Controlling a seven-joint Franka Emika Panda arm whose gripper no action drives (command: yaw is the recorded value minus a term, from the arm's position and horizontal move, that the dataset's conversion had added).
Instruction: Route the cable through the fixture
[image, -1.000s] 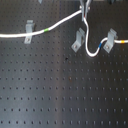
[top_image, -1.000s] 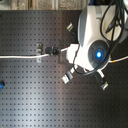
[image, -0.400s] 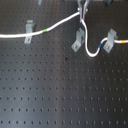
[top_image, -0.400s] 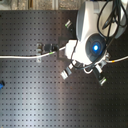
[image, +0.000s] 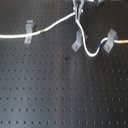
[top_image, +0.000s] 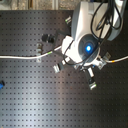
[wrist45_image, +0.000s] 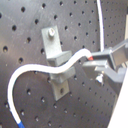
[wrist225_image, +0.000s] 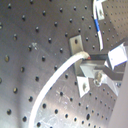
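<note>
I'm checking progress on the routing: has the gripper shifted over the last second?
Yes, slightly. In the second exterior view the arm head over the gripper has edged toward the second exterior view's left, nearer the small dark posts on the board.

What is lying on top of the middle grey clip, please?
In the first wrist view the cable crosses the middle clip, held by the gripper beside it. Whether it sits inside the fork cannot be seen; the cable covers that part.

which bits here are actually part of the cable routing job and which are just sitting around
Part of the job:
- cable, white, running across the board
- middle clip fixture, below the gripper
- gripper, shut on the cable

Just there:
- left clip, cable already passing it
- right clip, cable already passing it
- small dark parts on the board in the second exterior view
- perforated board
</note>
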